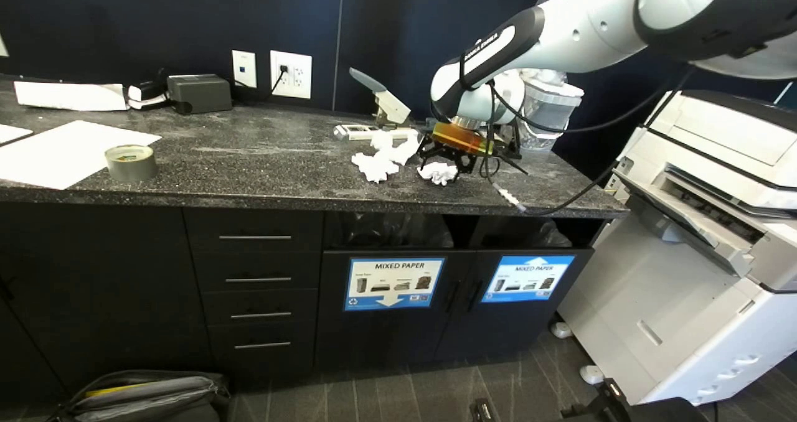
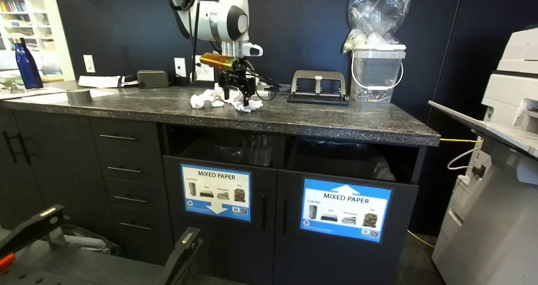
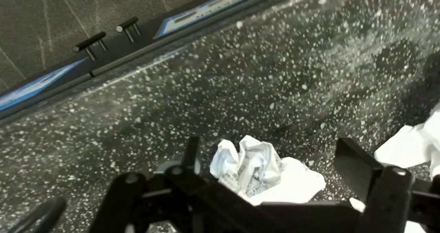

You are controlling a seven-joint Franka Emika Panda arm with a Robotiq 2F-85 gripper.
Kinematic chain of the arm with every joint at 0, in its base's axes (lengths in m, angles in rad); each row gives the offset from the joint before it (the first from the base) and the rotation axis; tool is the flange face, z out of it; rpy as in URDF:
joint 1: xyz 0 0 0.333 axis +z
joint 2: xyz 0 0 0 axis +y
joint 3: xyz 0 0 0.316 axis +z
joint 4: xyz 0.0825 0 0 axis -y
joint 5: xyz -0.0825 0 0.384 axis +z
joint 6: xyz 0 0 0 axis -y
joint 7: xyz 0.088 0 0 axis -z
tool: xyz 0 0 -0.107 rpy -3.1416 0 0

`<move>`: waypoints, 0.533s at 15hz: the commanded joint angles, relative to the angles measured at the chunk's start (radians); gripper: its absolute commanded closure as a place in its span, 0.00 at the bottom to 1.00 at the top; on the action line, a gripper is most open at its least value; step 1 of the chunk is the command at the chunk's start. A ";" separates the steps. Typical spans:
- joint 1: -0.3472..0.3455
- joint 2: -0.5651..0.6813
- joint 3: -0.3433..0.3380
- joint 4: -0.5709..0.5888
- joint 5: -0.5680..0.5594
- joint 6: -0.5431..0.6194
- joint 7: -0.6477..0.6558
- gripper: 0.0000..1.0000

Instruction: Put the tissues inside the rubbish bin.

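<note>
Tissues (image 1: 376, 166) on counter (image 1: 261, 167), bins (image 2: 258, 150) in cabinet (image 2: 233, 251) underneath.

A dark blue wall (image 1: 187, 23), fitted with white outlet plates (image 1: 292, 86), stands behind a black speckled countertop (image 1: 261, 167) in both exterior views. The cabinet (image 1: 93, 272) below includes 4 stacked drawers (image 1: 261, 297) with horizontal handles (image 1: 255, 238). A white printer (image 1: 691, 285) stands beside the countertop's end. The floor (image 1: 361, 400) is dark grey with pale lines. In an exterior view, a brightly lit bookshelf (image 2: 29, 8) holds books (image 2: 12, 6).
</note>
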State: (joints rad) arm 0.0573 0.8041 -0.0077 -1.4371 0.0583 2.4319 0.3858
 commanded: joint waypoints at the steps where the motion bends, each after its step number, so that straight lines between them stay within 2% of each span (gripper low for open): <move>1: 0.022 0.146 -0.043 0.245 0.045 -0.070 0.115 0.00; 4: 0.040 0.231 -0.087 0.380 0.033 -0.102 0.227 0.00; 8: 0.049 0.304 -0.123 0.495 0.013 -0.131 0.345 0.00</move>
State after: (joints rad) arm 0.0879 1.0263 -0.0915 -1.0906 0.0757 2.3533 0.6470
